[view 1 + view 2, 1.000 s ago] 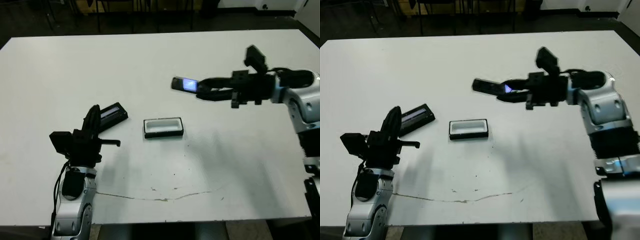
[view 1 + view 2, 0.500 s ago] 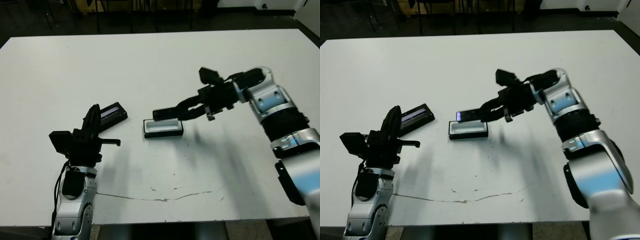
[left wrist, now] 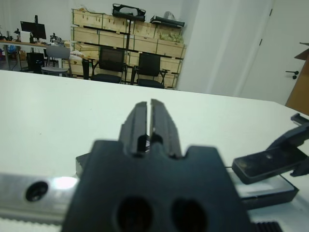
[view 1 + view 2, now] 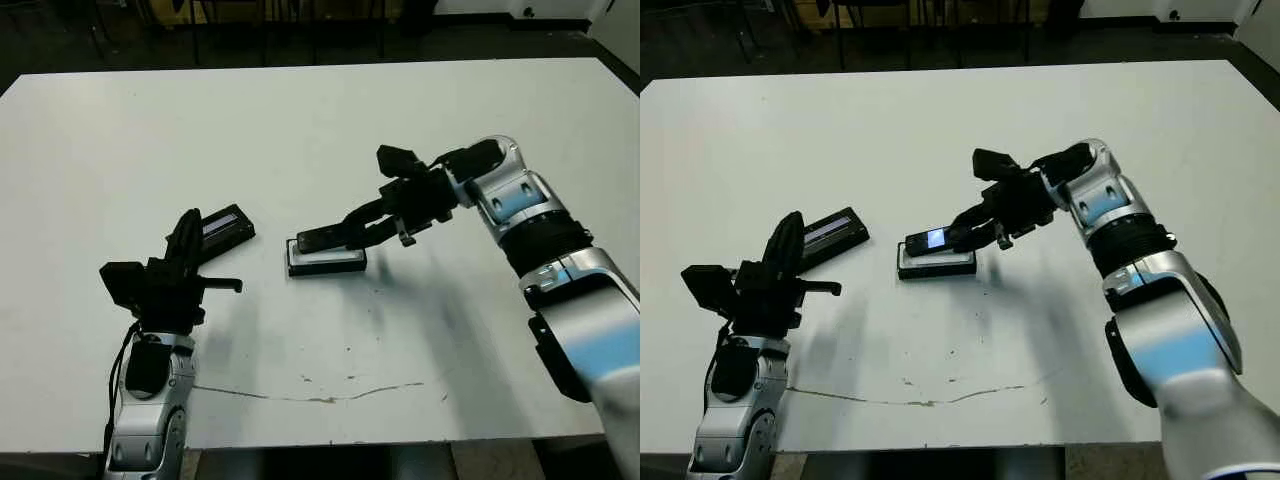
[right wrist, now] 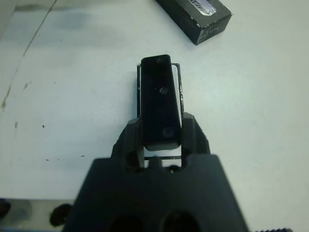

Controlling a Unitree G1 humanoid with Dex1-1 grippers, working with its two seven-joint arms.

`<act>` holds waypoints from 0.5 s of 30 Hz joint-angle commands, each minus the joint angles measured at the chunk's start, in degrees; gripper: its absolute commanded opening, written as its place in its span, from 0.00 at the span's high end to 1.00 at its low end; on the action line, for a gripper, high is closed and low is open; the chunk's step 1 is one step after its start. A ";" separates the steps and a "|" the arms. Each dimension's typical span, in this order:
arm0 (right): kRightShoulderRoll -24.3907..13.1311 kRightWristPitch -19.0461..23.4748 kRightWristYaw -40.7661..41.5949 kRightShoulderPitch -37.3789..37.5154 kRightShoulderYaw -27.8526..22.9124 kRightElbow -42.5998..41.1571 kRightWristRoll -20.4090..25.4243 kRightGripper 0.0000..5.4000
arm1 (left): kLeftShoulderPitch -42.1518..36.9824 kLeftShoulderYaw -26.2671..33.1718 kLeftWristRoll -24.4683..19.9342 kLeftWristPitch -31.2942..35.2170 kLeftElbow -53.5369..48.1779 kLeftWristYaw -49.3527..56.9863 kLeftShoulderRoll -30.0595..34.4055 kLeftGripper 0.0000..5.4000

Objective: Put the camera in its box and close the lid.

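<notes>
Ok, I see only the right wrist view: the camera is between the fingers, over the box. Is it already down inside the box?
Observer: Not yet. From the side, in the left wrist view, the camera is above the rim of the box.
Operator: And where is the left gripper? I cannot see it.
Observer: The left gripper is close to the lid, with its fingers shut on nothing.

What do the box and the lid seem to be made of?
The box: probably rigid cardboard, with matte black walls and a white lining. The lid: likely the same board, matte black with sharp folded edges and a glossier pale stripe. This cannot be confirmed.
</notes>
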 commanded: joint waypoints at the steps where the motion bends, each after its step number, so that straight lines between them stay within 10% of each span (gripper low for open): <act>1: 0.47 0.56 -0.44 0.19 0.24 0.65 -1.20 0.90 | 0.91 0.09 0.33 0.41 0.46 0.04 0.46 1.00; 15: 0.50 -1.17 -2.04 1.80 0.75 -1.05 -3.51 0.90 | 1.07 -0.01 1.16 -1.10 1.32 0.16 0.17 1.00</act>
